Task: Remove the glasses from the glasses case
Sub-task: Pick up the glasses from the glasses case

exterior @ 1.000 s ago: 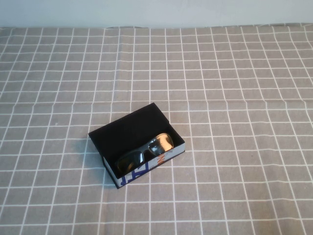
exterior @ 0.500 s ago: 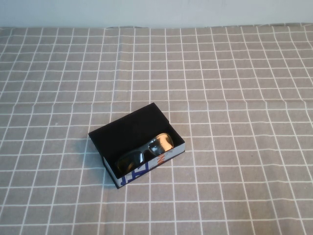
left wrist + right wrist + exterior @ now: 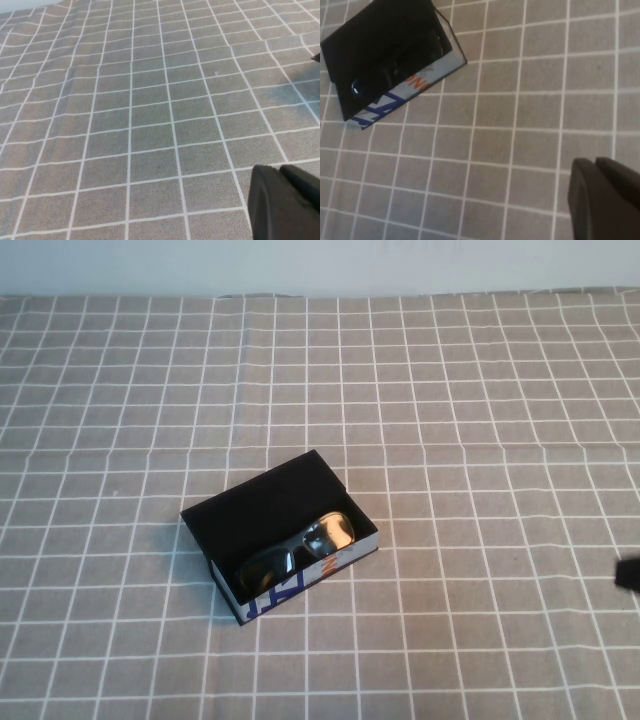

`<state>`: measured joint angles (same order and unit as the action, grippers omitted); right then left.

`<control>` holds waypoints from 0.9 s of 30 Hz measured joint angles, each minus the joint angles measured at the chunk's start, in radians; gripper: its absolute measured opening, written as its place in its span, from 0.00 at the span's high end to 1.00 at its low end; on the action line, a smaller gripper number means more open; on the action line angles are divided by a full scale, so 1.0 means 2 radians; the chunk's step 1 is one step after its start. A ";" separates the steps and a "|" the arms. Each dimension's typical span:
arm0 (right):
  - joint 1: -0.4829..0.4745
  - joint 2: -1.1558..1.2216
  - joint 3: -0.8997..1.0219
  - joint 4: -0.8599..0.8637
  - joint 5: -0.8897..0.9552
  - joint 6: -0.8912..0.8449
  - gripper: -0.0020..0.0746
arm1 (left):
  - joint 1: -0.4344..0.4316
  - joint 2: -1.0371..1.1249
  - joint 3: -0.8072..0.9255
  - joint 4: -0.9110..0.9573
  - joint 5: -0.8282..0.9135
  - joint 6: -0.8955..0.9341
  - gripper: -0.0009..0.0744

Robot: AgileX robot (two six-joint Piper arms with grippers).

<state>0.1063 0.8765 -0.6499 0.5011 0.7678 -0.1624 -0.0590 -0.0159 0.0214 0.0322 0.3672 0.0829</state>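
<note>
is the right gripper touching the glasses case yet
Apart. In the high view the right gripper just shows at the right edge, with bare checked cloth between it and the glasses case. The left gripper is elsewhere over cloth.

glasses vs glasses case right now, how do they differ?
The glasses have shiny reflective lenses; the glasses case is matte black inside, with white sides bearing blue lettering. The glasses lie folded inside; the glasses case rests open on the checked tablecloth, flap back. Both are mostly black and untouched. The right gripper is just entering at the table's right edge; the left gripper is elsewhere over bare cloth.
</note>
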 joint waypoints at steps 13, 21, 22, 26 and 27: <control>0.129 0.306 -0.309 -0.077 0.053 -0.113 1.00 | 0.000 0.000 0.000 0.000 0.000 0.000 0.99; 0.224 0.425 -0.455 -0.112 0.121 -0.263 1.00 | 0.000 0.000 0.000 0.000 0.000 0.000 0.99; 0.235 0.438 -0.469 -0.113 0.129 -0.291 1.00 | 0.000 0.000 0.000 0.000 0.000 0.000 0.99; 0.278 0.491 -0.514 -0.125 0.171 -0.411 0.99 | 0.000 0.000 0.000 0.000 0.000 0.000 0.99; 0.286 0.501 -0.524 -0.130 0.178 -0.428 0.98 | 0.000 0.000 0.000 0.000 0.000 0.000 0.99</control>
<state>0.6774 1.8791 -1.6978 0.2415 1.1244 -1.0183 -0.0590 -0.0159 0.0214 0.0322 0.3672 0.0829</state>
